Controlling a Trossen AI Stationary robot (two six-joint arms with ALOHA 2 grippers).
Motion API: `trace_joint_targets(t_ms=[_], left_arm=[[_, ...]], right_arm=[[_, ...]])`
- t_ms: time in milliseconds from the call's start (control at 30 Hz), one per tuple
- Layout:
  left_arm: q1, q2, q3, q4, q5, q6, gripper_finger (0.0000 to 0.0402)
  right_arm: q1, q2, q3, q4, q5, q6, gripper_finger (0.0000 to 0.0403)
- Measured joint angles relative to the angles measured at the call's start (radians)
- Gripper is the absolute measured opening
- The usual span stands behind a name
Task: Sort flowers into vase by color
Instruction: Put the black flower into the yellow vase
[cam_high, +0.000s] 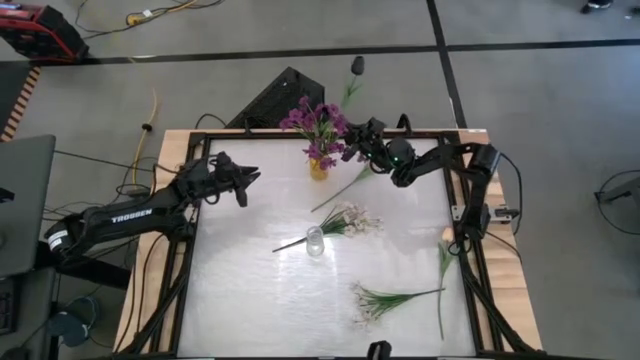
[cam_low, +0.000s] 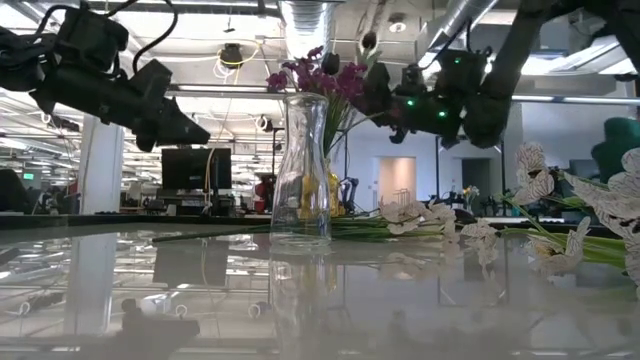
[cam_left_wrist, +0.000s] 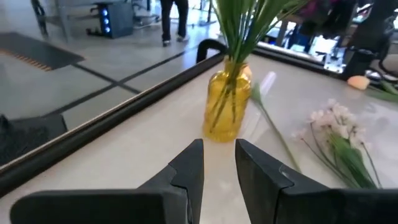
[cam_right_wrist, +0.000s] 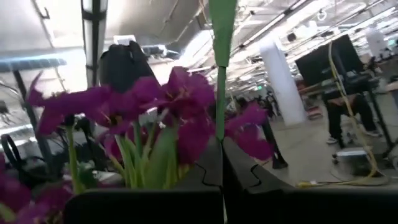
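right gripper (cam_high: 352, 140) at far edge | clamps dark-bud stem (cam_right_wrist: 220, 93)

**Robot body: two dark articulated arms**

Left arm (cam_high: 130, 214): matte black segmented links, white "TROSSEN" lettering on the forearm, a white label near the base. Black cables trail from both bases. Right arm (cam_high: 450, 165): same black housings, small green lights glowing near the wrist. Left gripper (cam_left_wrist: 217, 165): two flat, dark, wedge-shaped fingers with stepped inner edges.
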Motion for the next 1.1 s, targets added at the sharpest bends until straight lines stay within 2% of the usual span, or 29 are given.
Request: trace_joint_targets(t_ms=[200, 533, 1100], left_arm=[[0.000, 0.003, 0.000, -0.067, -0.005, -0.066, 0.0080], [0.000, 0.002, 0.000, -0.197, -0.007, -0.071, 0.0080], [0.000, 0.002, 0.000, -0.222, -0.007, -0.073, 0.0080]], right_arm=[[0.021, 0.016, 0.032, -0.001, -0.029, -0.001, 0.0017], [0.039, -0.010, 0.033, 0.001, -0.031, -0.021, 0.0017], [0.050, -0.008, 0.008, -0.005, -0.030, -0.015, 0.0017]])
